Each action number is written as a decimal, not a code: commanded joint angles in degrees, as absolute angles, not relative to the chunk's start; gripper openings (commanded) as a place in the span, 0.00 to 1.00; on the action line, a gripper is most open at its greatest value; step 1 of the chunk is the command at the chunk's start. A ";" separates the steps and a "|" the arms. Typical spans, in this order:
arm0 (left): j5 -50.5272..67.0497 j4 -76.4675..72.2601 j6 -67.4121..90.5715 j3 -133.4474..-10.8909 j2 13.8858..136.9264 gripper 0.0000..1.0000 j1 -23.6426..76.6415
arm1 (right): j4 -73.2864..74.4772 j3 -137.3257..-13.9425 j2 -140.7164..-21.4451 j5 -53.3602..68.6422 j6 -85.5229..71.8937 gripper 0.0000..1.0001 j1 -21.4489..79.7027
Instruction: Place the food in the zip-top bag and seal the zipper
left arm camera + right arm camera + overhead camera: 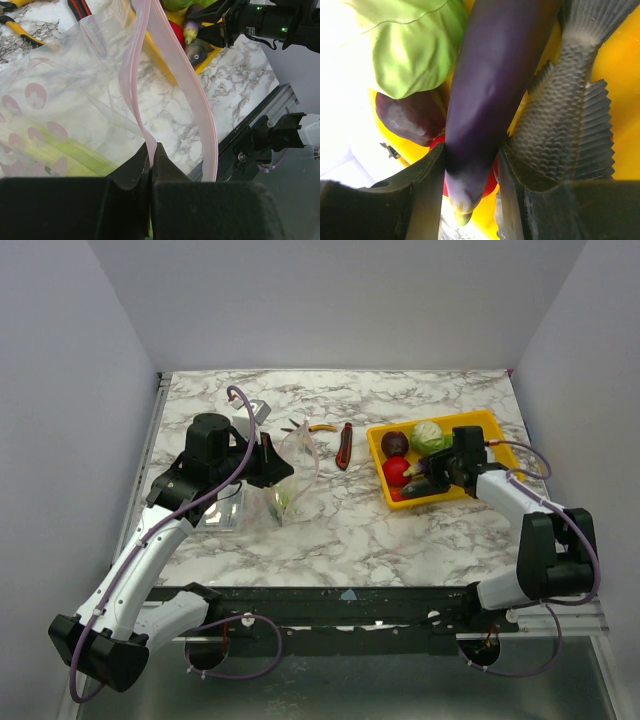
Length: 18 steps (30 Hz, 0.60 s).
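Note:
The clear zip-top bag (290,478) stands left of centre with a green piece (75,155) inside. My left gripper (268,470) is shut on one side of its pink zipper strip (145,120); the other side (192,95) bows away, so the mouth gapes. My right gripper (432,472) is over the yellow tray (470,420), its fingers pressed on both sides of the purple eggplant (490,90). The leafy cabbage (415,45), the maroon round piece (410,115) and a red piece (397,470) lie in the tray.
A grey toy fish (570,125) lies in the tray next to the eggplant. Yellow-handled pliers (318,427) and a red-and-black utility knife (345,445) lie behind the bag. A rigid clear box (222,508) sits under the left arm.

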<state>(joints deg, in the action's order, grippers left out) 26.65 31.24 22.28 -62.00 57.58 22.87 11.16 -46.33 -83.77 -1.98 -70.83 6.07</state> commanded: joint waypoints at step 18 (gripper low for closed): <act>28.33 29.22 22.37 -61.79 57.61 0.00 22.50 | 17.01 -58.14 -71.29 43.93 -35.29 0.01 14.32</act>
<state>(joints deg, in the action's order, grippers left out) 27.27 30.94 22.33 -62.00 57.58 22.87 11.62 -49.30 -66.15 23.66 -51.44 7.84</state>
